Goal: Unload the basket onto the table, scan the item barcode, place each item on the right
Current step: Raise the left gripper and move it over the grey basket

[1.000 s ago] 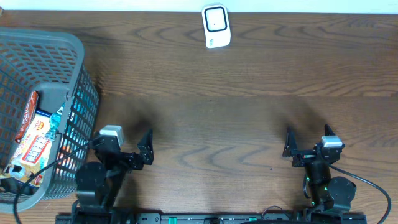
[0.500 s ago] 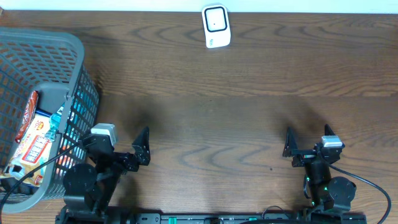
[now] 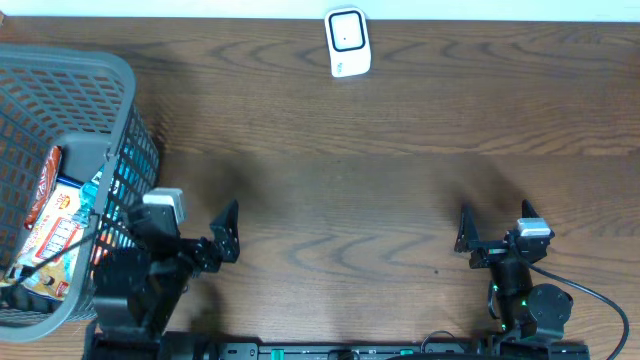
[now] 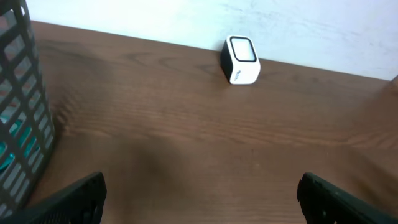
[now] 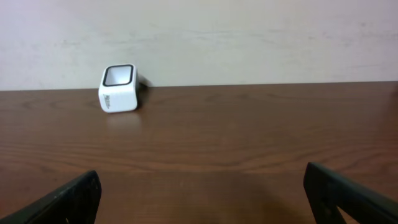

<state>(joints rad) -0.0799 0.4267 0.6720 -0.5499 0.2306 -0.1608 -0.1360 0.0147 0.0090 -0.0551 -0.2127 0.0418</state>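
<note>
Counting: one scanner (image 3: 347, 42) | one basket (image 3: 70, 58) | left end effector (image 4: 200, 182) and right end effector (image 5: 200, 174) both spread, empty

- Reads dark brown across the table (image 3: 400, 180), with paler wavy wood grain.
- Shows white on the scanner (image 3: 347, 42) at the far edge, with a white window framed in black and small dark lettering on one side.
- Shows grey on the basket (image 3: 128, 150) at the left, in a lattice of open slots.
- Inside, shows red, yellow and white print on the snack pack (image 3: 55, 238), reddish brown on the packet (image 3: 43, 185) beside it, and teal on an item (image 3: 95, 187) behind the slats.
- Shows black on the left gripper (image 4: 199, 180) and the right gripper (image 5: 202, 174) alike.
- Shows pale grey-white on the left camera box (image 3: 163, 207) and the right camera box (image 3: 534, 232).
- Glows green in small dots on the right arm base (image 3: 520, 300).
- Reads off-white on the wall (image 5: 249, 37) beyond the far edge.
</note>
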